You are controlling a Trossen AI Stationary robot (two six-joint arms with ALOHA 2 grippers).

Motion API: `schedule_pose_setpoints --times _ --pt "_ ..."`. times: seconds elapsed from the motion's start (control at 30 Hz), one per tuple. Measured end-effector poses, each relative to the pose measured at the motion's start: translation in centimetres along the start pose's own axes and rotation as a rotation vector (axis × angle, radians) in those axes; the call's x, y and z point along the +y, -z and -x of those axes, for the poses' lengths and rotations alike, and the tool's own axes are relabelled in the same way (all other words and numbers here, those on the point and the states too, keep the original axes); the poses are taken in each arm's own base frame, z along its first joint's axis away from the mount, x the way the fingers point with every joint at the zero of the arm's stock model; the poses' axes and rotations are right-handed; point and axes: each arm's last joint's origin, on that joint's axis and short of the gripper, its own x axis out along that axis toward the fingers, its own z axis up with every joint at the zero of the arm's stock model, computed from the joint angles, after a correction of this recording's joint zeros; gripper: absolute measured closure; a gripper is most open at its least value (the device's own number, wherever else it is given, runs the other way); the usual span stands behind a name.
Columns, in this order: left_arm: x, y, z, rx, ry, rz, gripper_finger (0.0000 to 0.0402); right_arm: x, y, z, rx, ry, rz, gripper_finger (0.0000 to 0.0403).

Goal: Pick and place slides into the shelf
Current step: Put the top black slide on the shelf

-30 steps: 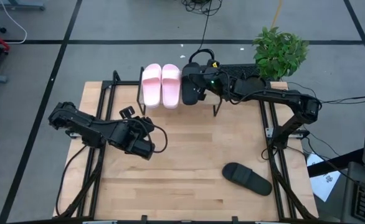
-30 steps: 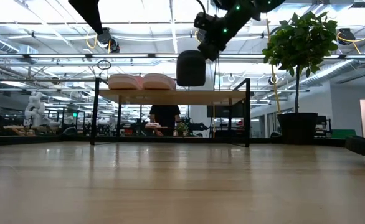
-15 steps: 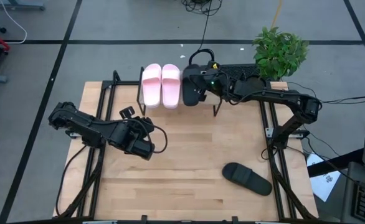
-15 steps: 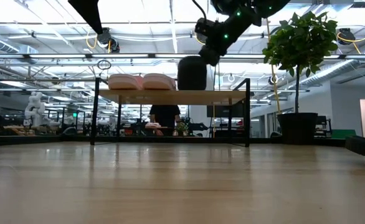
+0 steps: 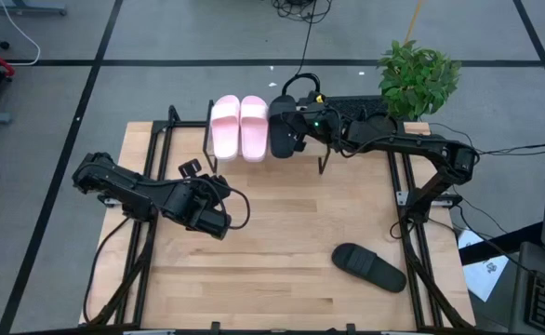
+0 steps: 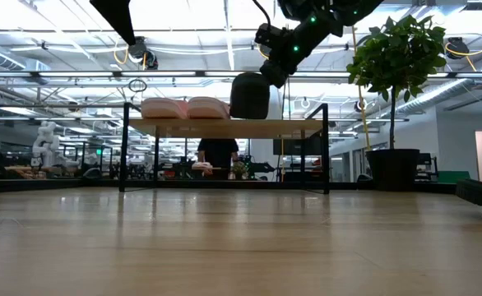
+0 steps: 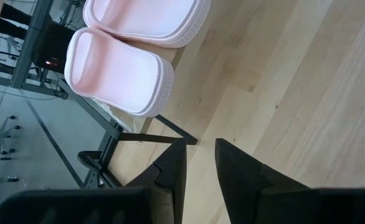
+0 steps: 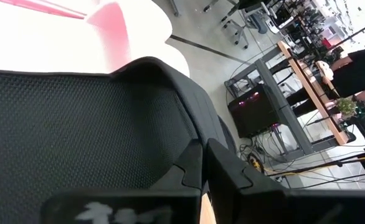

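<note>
right gripper (image 5: 296, 126): at the shelf (image 5: 324, 135), jaws pinching the edge of a black slide (image 5: 282, 130) – slide just above the top board, right beside the pink pair (image 5: 240, 127)
left gripper (image 5: 219, 212): waiting over the desk (image 5: 282, 233) near the middle-left, jaws a little apart, holding nothing
other black slide (image 5: 369, 266): lying on the desk near the right front, well apart from the shelf
step: setting the third slide on the shelf
how to do it well: bring the sole down flat onto the board, toe in line with the pink ones – keep it close to them without nudging, so room stays for the last one; let go only once the sole rests fully, or it could tip off the edge
background: potted plant (image 5: 418, 76) to the right of the shelf
writing: no brand or label readable on slides or shelf
</note>
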Motion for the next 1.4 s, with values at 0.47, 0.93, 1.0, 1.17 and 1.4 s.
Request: schedule_pose_setpoints --times 0.47,0.93,1.0,1.17,1.4 --pt "0.0 0.0 0.0 0.0 0.0 0.0 0.0314 -0.06 0.16 -0.1 0.034 0.039 0.029 0.0403" --pt "0.0 0.0 0.0 0.0 0.0 0.001 0.0314 0.02 0.05 -0.1 0.007 0.007 -0.004 0.0403" --pt "0.0 0.0 0.0 0.0 0.0 0.0 0.0314 0.0 0.02 -0.1 -0.001 0.0 -0.006 0.0403" --pt "0.0 0.0 0.0 0.0 0.0 0.0 0.0314 0.02 0.01 -0.09 -0.002 -0.002 -0.024 0.0403" --pt "0.0 0.0 0.0 -0.001 -0.001 0.0 0.0314 0.01 0.01 -0.08 -0.003 -0.003 -0.031 0.0403"
